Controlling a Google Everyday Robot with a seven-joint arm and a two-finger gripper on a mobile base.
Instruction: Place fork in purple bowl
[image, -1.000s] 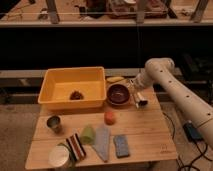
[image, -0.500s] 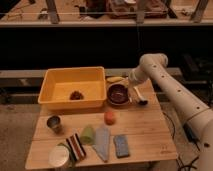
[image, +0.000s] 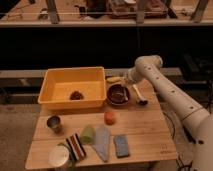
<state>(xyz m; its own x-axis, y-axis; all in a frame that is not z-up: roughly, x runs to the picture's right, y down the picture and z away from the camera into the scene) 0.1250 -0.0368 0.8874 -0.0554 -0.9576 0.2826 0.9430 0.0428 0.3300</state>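
1. The fork cannot be picked out with any certainty. No slim silvery utensil lies on the bare wood, so it is most likely at the gripper (image: 126, 80) or already inside the purple bowl (image: 119, 103).
2. As a judgement, a metal fork is light, stiff and slick. It is best pinched across the thin handle near the middle, as it could swivel or slip if gripped near one end.
3. The gripper hangs just above the bowl's far rim with its jaws pressed together. Whether they pinch the fork cannot be told.
4. The bowl is small and shallow with a dark inside, and its contents are unclear. A fork about as long as the bowl is wide may end up leaning on the rim.
5. Touching the bowl's left side is the yellow tub (image: 72, 105), with one small dark lump (image: 76, 95) on its floor.
6. Just right of the bowl lies a pale-handled utensil (image: 138, 94).
7. A metal cup (image: 54, 122) stands near the table's (image: 150, 140) left edge, well apart from the bowl.
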